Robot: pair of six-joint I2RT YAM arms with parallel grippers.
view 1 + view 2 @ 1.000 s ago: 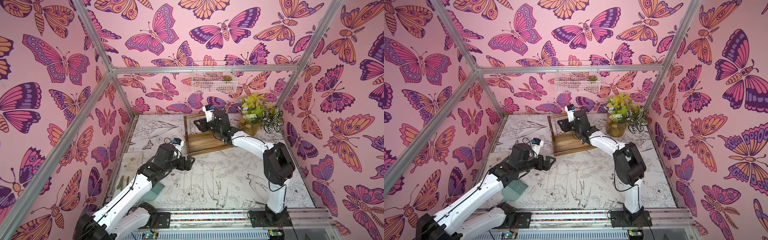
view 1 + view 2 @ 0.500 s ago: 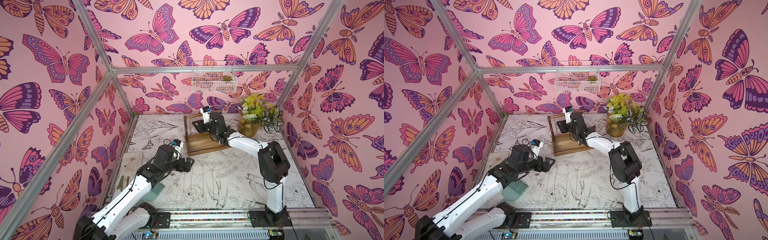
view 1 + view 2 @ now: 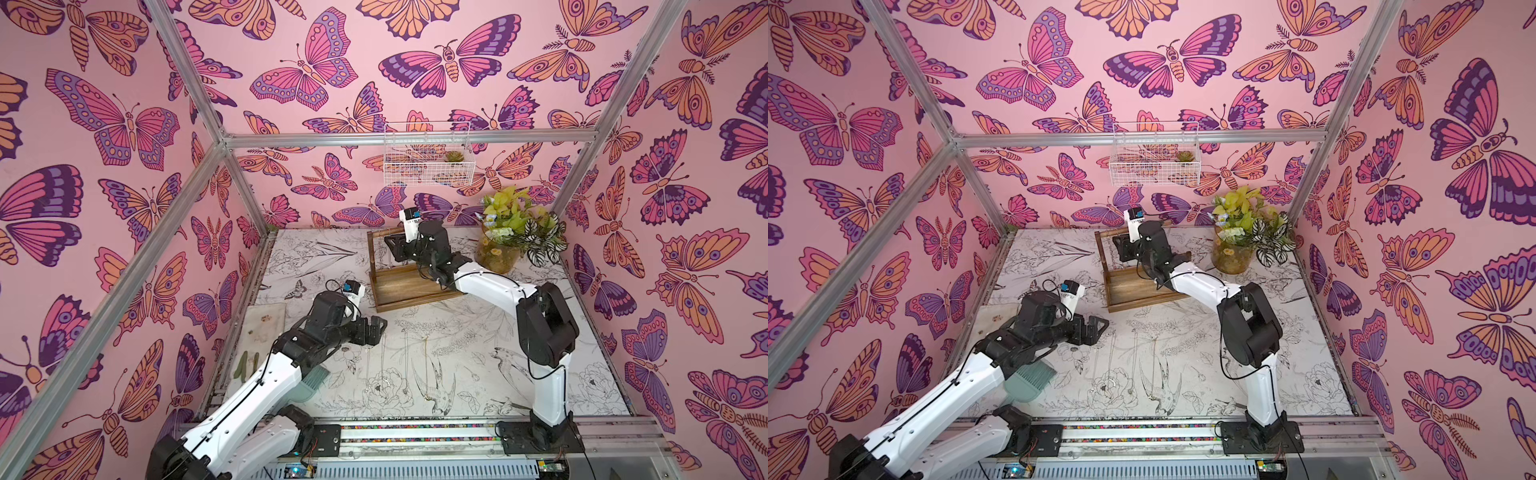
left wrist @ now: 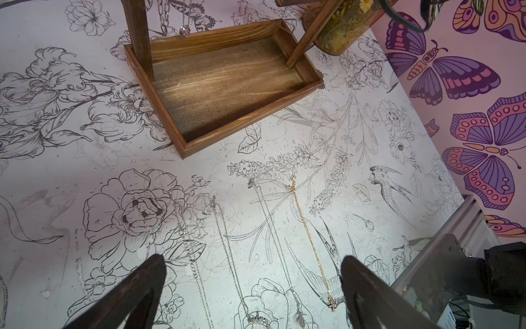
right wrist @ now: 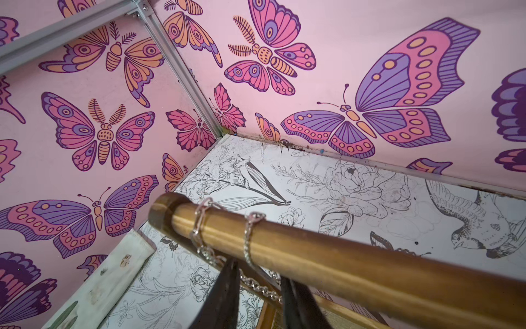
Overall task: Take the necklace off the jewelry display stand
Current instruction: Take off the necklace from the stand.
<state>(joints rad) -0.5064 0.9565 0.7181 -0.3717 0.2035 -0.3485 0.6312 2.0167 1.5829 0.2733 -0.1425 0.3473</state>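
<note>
Silver link-chain necklace (image 5: 256, 285): looped over crossbar (image 5: 341, 256) of dark brown wooden jewelry display stand (image 4: 227, 82). Right tool (image 5: 257, 277) astride it, jaws narrow but apart; left tool (image 4: 253, 262) wide, empty. Grasp step; next, pinch and slide it off the bar's end.

The white flower-printed worktop (image 3: 307, 257) lies bare toward 10 o'clock. Silver and gold chains (image 4: 304, 225) cross it near 6 o'clock. At 12 o'clock stands the dark brown wooden jewelry display stand (image 3: 411, 287), the white right arm (image 3: 490, 284) stretched over its tray. A glass vase of yellow-green plants (image 3: 498, 257) crowds its 3 o'clock side.
</note>
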